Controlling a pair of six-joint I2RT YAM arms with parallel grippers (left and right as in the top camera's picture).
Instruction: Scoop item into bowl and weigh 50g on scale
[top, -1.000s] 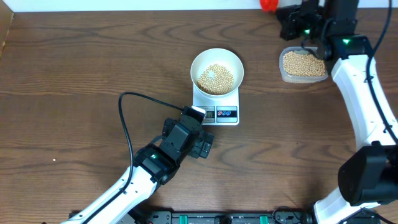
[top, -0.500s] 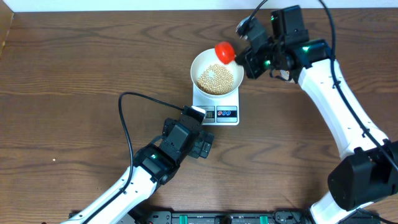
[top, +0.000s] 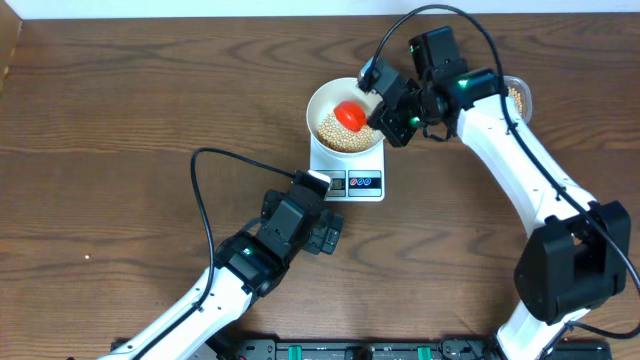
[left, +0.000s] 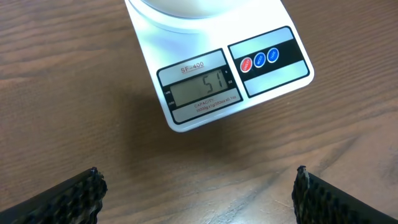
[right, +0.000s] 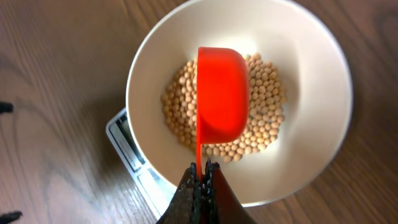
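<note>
From overhead, one white bowl (top: 348, 115) of beans (top: 345, 132) sat on the one scale (top: 350, 170), whose long axis ran from bowl to display. The right gripper (top: 385, 108) clenched a red scoop (top: 349, 115) over the bowl.

Left wrist: display (left: 200, 90) read 51, left gripper (left: 198, 198) spread wide, empty.

Right wrist: scoop handle pointed back toward the fingers.

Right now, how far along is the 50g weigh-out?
Done: round white bowl sits on the flat white digital scale, holding tan soybeans. In hand: right gripper holds a red plastic scoop over the bowl. Left: the display seems to read 51, so trim slightly.
</note>
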